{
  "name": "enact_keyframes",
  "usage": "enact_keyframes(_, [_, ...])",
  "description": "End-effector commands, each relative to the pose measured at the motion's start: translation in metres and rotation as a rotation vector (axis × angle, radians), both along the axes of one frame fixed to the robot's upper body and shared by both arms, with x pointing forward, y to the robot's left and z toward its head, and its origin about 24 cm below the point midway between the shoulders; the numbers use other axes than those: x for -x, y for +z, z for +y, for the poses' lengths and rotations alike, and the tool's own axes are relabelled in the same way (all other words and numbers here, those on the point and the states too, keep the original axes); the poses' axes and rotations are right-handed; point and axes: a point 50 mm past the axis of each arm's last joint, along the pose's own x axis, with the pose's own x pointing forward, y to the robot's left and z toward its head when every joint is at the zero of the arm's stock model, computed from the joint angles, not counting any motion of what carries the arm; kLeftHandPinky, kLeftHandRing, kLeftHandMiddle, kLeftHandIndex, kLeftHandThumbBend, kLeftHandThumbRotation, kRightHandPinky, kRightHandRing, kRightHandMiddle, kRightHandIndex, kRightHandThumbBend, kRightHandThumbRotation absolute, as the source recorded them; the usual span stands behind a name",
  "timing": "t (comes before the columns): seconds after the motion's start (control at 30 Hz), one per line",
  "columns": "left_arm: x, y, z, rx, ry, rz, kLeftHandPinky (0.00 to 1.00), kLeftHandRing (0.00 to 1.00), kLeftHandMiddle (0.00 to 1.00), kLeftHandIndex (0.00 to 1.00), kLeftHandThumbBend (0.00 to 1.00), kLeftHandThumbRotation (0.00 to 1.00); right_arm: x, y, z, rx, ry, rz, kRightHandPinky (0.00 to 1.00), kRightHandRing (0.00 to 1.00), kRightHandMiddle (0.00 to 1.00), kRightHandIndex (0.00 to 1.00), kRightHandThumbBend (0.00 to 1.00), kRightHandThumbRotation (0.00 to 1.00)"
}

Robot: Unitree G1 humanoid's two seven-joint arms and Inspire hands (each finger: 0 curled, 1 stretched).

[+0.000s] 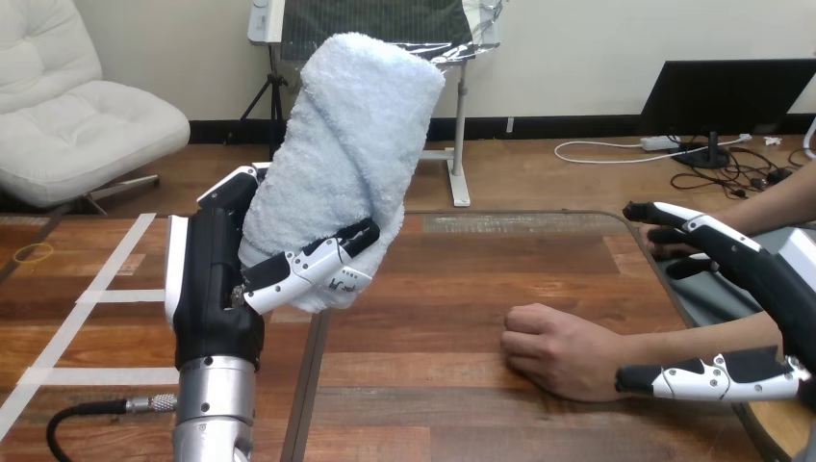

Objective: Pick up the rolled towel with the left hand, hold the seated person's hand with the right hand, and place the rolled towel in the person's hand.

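Status: my left hand (216, 289) is clamped on the pale blue rolled terry towel (346, 144), fingers curled round its lower part. The roll stands nearly upright, top leaning toward the person's hand (553, 351). It is raised well to the left of that hand and above it, clear of the brown wooden table (462, 289).

The person's hand rests on the table as a loose fist, knuckles toward the towel. My right hand (770, 279) is just right of it, over the forearm. Its thumb (712, 377) points out on the near side, and its fingers (693, 226) reach out straight on the far side, over the person's other hand. So it is spread and empty above the arm, not closed on it. I can't tell if the thumb makes contact.

My read of the step: make the right-hand hold first.
- Bring the fingers down and close gently round the wrist, not the knuckles, so the palm is free.
- The fist has to open and turn up before the towel comes over.
- Then carry the roll across to the person's hand, lower end first, and release only once it is seated in the palm.

Risk: the roll looks tall and top-heavy in this grip, so a fast swing could make it flop or unwind.
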Motion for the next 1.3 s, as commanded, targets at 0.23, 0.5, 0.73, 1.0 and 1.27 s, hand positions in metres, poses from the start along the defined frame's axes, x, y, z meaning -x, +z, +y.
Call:
enact_keyframes(0.23, [-0.004,0.026,-0.004,0.027,-0.024,-0.122,0.23,0.30,0.37,0.39,0.52,0.00,-0.023,0.012,-0.012,0.136,0.008,-0.004,0.77,0.91,0.92,0.89,1.00,0.23])
enact_keyframes(0.5, [-0.005,0.026,-0.005,0.027,-0.028,-0.122,0.23,0.30,0.36,0.39,0.51,0.00,-0.032,0.010,-0.020,0.230,-0.005,0.030,0.78,0.92,0.91,0.89,1.00,0.21])
enact_keyframes(0.73, [-0.005,0.026,-0.005,0.026,-0.029,-0.123,0.22,0.30,0.36,0.39,0.52,0.00,-0.041,0.008,-0.025,0.301,-0.003,0.049,0.78,0.91,0.90,0.89,1.00,0.19])
enact_keyframes(1.0, [-0.005,0.027,-0.005,0.018,-0.026,-0.125,0.22,0.30,0.36,0.39,0.52,0.00,-0.049,0.006,-0.031,0.371,-0.008,0.082,0.76,0.89,0.89,0.89,1.00,0.19])
enact_keyframes(1.27, [-0.004,0.027,-0.005,0.023,-0.029,-0.127,0.22,0.30,0.36,0.39,0.52,0.00,-0.058,0.006,-0.034,0.444,-0.009,0.118,0.78,0.89,0.89,0.88,1.00,0.18])
